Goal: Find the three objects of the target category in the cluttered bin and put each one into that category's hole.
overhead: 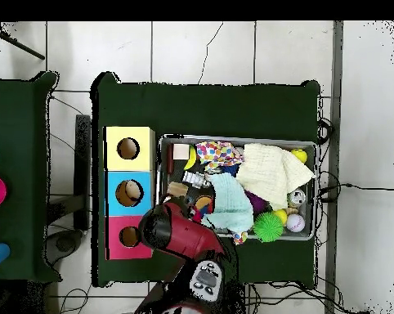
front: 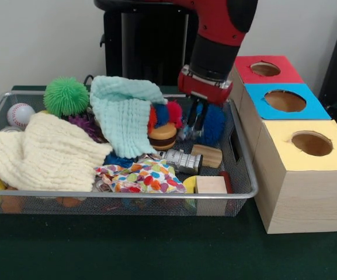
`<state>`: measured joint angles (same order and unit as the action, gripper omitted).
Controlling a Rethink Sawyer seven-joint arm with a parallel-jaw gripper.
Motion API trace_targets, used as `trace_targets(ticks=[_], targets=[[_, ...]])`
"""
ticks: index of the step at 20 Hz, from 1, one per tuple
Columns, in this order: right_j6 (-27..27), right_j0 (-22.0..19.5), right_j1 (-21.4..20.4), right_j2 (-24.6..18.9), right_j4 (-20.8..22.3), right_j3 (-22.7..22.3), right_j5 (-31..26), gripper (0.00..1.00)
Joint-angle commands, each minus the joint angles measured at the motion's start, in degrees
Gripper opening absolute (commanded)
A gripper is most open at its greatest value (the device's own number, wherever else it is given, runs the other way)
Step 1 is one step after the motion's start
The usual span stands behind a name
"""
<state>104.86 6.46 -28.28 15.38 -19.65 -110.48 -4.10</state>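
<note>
The silver wire-mesh bin [front: 156, 195] is full of clutter; it also shows in the overhead view [overhead: 315, 168]. I see a see-through bottle in the front view; cloths cover much of the bin. My gripper [front: 193, 124] hangs inside the bin's back right part, its fingers closed on the see-through bottle, just in front of a blue spiky ball [front: 216, 123]. In the overhead view the red arm [overhead: 177, 231] hides the gripper. The blue-faced box's hole [front: 285, 100] lies right of the bin, between the red and yellow boxes; it also shows in the overhead view [overhead: 128, 192].
A mint cloth [front: 124, 114], a cream cloth [front: 45, 153] and a patterned cloth [front: 145, 175] lie over the clutter. A metal can [front: 183, 159], a wooden block [front: 208, 155], a toy burger [front: 163, 136], a green spiky ball [front: 66, 96] and a baseball [front: 20, 115] show.
</note>
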Motion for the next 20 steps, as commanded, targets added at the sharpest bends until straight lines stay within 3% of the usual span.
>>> trace_targets(ticks=[1,4,8,20], targets=[[10.1,3.1,-6.4,5.3,-0.9,6.9,-19.9,0.00],[10.4,2.3,-7.7,4.5,-0.5,7.3,-22.2,0.00],[9.8,0.4,-9.3,1.9,-0.9,5.8,-20.9,0.00],[9.9,0.4,-12.0,0.7,-0.4,6.6,-19.4,0.00]])
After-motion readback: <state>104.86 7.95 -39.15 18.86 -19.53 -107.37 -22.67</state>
